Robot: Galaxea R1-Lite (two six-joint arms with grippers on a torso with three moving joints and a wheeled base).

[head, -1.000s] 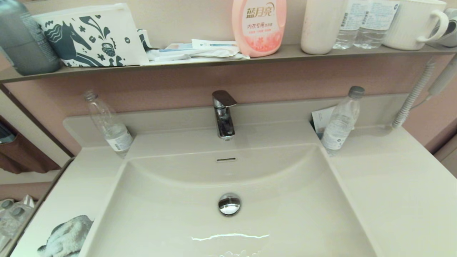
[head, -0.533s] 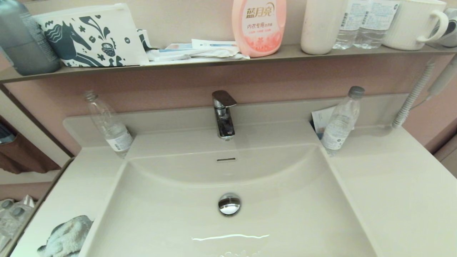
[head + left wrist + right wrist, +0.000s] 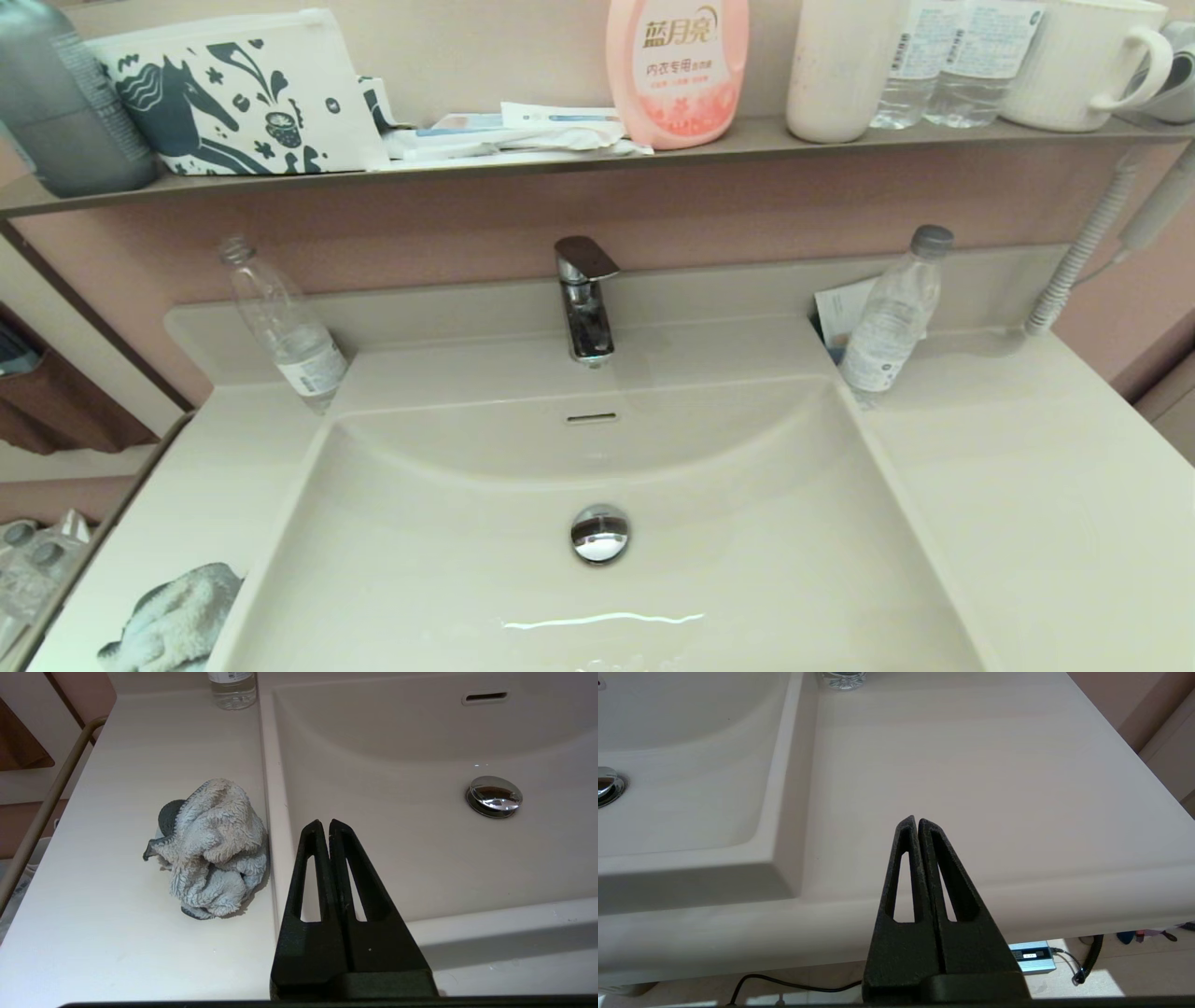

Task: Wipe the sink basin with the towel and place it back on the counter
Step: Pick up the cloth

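Observation:
The cream-white sink basin [image 3: 747,560] fills the middle of the head view, with its chrome drain plug [image 3: 599,534] and overflow slot [image 3: 591,417]. The fluffy grey-white towel [image 3: 173,621] lies crumpled on the counter [image 3: 1046,523] at the basin's left rim, near the front edge. In the left wrist view the towel [image 3: 210,847] sits just beside my left gripper [image 3: 325,823], which is shut and empty over the basin's near left corner. My right gripper [image 3: 916,820] is shut and empty above the counter's front right edge. Neither arm shows in the head view.
A chrome faucet [image 3: 585,297] stands behind the basin. Clear plastic bottles stand at the back left [image 3: 285,327] and back right [image 3: 892,317]. A shelf [image 3: 560,163] above carries a horse-print pouch [image 3: 233,93], a pink bottle [image 3: 677,70], cups and bottles.

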